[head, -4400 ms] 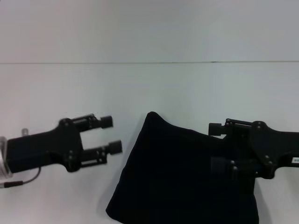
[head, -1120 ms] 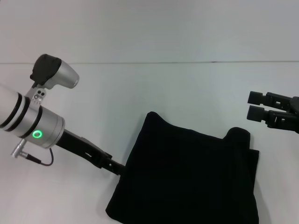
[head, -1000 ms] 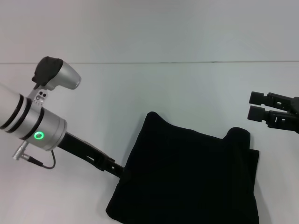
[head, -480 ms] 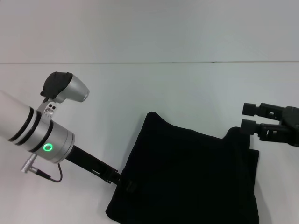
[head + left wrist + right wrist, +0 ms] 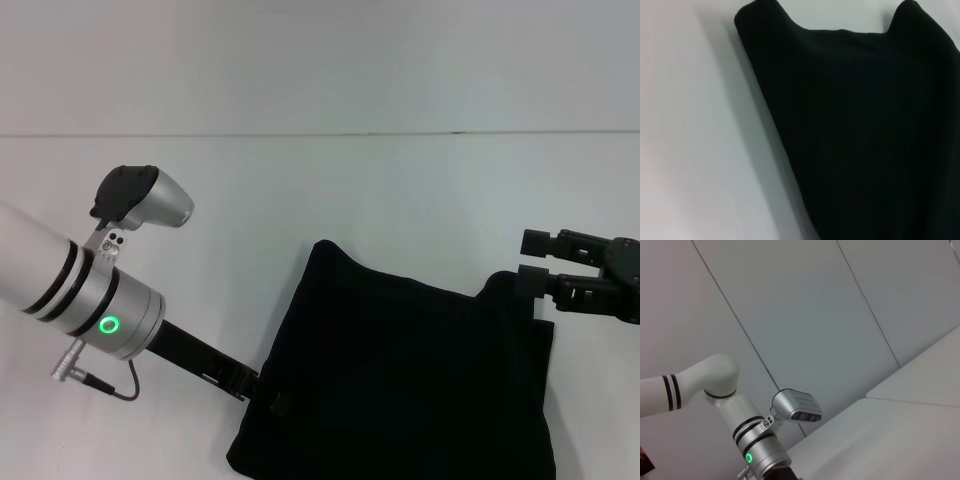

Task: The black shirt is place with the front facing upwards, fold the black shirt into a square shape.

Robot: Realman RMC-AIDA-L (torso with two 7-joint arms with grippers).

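Note:
The black shirt (image 5: 400,380) lies folded into a rough four-sided block on the white table, running off the lower edge of the head view. It fills most of the left wrist view as plain black cloth (image 5: 865,125). My left gripper (image 5: 268,393) is down at the shirt's left edge, dark against the cloth. My right gripper (image 5: 533,262) hovers open just beside the raised far-right corner of the shirt, holding nothing.
The white table (image 5: 300,190) spreads bare around the shirt, with a table seam behind it. In the right wrist view the left arm's silver wrist (image 5: 760,445) with a green light shows over the table (image 5: 890,440).
The left arm swung over and came down to the shirt's left edge, then slid lower. The right gripper pulled out to the right, then drifted back toward the shirt's corner.

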